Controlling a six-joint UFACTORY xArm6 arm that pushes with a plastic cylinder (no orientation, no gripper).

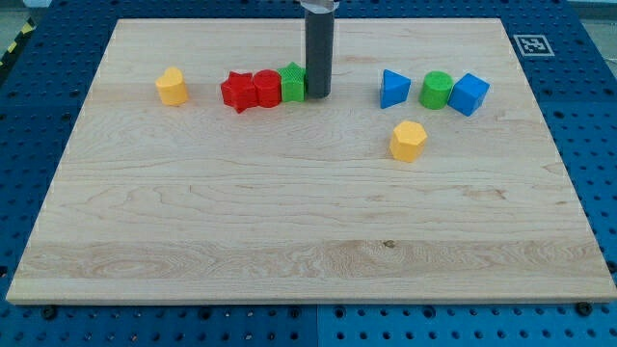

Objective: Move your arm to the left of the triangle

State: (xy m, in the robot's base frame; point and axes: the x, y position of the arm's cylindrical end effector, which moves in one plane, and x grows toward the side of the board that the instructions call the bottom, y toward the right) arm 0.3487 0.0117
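A blue triangle block (392, 88) lies on the wooden board (289, 212) in the upper right part of the view. My tip (317, 94) is at the end of the dark rod, to the triangle's left with a gap between them. The tip stands right beside a green block (293, 83), on that block's right side, touching or nearly touching it.
Two red blocks (250, 91) sit in a row left of the green block. A yellow block (172, 86) lies at the far left. A green cylinder (436, 90) and a blue cube (469, 93) sit right of the triangle. A yellow block (408, 141) lies below them.
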